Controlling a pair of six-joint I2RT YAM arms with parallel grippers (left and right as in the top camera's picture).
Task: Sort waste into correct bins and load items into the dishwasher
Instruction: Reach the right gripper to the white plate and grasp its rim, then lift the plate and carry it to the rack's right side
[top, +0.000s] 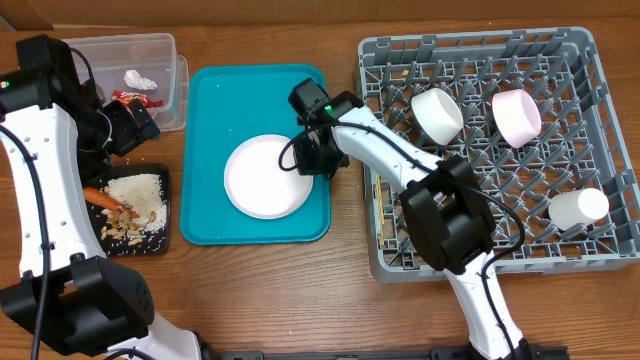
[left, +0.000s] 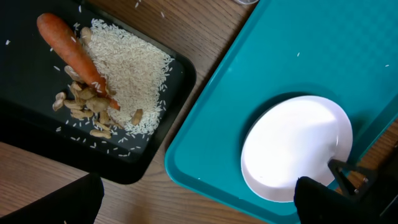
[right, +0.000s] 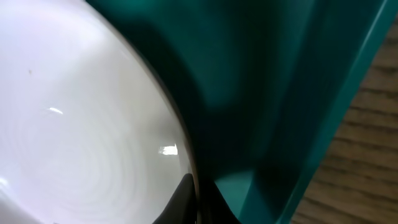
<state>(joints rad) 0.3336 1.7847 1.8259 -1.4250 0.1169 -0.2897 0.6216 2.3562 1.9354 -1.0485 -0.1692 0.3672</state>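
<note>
A round white plate (top: 263, 178) lies in the teal tray (top: 215, 110). My right gripper (top: 314, 157) is shut on the plate's right rim; up close, its dark fingers pinch the rim (right: 198, 186) of the plate (right: 74, 124). My left gripper (top: 125, 127) hangs open and empty over the wood (left: 199, 205) between the black tray (left: 25, 87) and the plate (left: 292, 146). The black tray holds a carrot (left: 71, 53), rice (left: 130, 74) and peanuts (left: 87, 109). The grey dish rack (top: 470, 45) holds two bowls (top: 436, 115) (top: 516, 116) and a cup (top: 578, 207).
A clear tub (top: 120, 50) at the back left holds a crumpled white wrapper (top: 138, 78) and a red wrapper (top: 135, 99). The teal tray's raised edge (right: 280, 74) stands right beside the gripped rim. The rack's near wall (top: 372, 200) is close to the tray's right side.
</note>
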